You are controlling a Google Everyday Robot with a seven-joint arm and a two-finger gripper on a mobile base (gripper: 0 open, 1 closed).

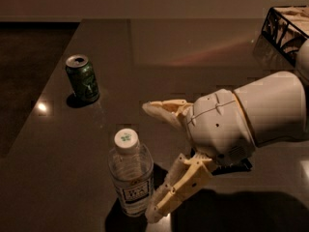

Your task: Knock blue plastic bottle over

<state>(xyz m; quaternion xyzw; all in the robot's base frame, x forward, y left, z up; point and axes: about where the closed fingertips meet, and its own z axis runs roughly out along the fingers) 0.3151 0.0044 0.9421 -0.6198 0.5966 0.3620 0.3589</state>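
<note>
The blue plastic bottle (131, 178) is a small clear water bottle with a white cap and a white-and-dark label. It stands upright near the front of the dark table (193, 52). My gripper (150, 163) is just right of the bottle, open. Its upper finger (164, 111) points left above the bottle's cap level. Its lower finger (176, 187) reaches down beside the bottle's base, very close to it or touching; I cannot tell which.
A green drink can (82, 79) stands upright at the back left. A black wire basket (286, 25) sits at the far right corner. A small dark object (241, 164) lies under the gripper's wrist. The table's left edge runs near the can.
</note>
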